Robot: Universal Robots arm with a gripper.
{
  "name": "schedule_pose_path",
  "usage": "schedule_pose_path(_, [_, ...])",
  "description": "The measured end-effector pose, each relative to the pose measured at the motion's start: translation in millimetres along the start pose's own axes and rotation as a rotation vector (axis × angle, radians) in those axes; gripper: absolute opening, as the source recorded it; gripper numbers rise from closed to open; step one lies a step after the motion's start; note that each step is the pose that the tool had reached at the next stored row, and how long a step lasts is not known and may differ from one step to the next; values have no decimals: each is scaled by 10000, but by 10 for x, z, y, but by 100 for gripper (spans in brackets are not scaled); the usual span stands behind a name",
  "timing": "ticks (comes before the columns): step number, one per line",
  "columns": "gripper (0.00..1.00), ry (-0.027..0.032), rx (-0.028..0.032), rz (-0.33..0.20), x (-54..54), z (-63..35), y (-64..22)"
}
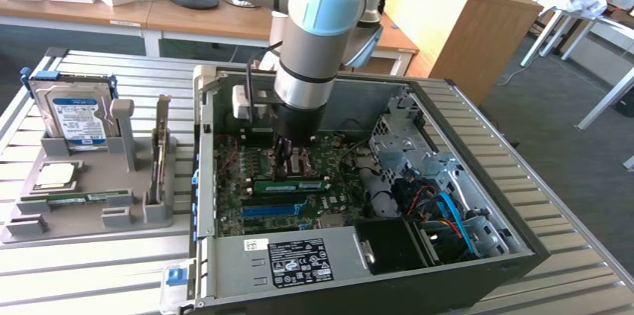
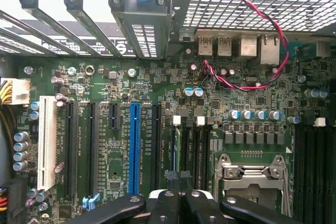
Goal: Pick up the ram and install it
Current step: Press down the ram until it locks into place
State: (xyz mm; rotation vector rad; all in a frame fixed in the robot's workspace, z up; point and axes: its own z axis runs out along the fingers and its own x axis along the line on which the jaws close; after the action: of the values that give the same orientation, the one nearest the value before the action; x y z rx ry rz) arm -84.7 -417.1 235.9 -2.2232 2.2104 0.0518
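Exterior view, from its left: grey fixture tray (image 1: pixel 59 222) sits on the slatted metal tabletop (image 1: pixel 89 270). Hard drive (image 1: pixel 67 111) stands upright in the tray's back slot, with a square silver processor chip (image 1: pixel 56 175) lying flat in front of it. One green module (image 1: pixel 79 198) lies flat in the tray's front groove; a thin card (image 1: pixel 159 153) stands on edge in the tray's slot nearest the case.

Middle: open PC case (image 1: pixel 515 248) lying on its side, motherboard (image 1: pixel 233 181) facing up. The arm (image 1: pixel 322 40) comes straight down into the case. The gripper (image 1: pixel 289 159) is low over the board, fingers (image 2: pixel 167 204) closed together. They pinch nothing.

The ram (image 1: pixel 290 185) is a green strip lying along the board just under the fingertips, beside the blue slot (image 1: pixel 269 210). Cannot tell whether it is fully seated.

Wrist view: fingertips meet right above the row of black memory slots (image 2: pixel 190 148), between the blue expansion slot (image 2: pixel 134 148) and the empty CPU socket (image 2: pixel 252 179). A red-black wire pair (image 2: pixel 262 40) loops near the rear I/O ports.

Exterior view's right: drive cage (image 1: pixel 406 140), blue cables (image 1: pixel 448 207), then the PSU label (image 1: pixel 300 261) at the case's near edge.
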Motion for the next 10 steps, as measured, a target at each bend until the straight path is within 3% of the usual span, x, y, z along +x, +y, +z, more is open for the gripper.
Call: schedule_pose_path(10, [10,4,-2,0,2,40,0])
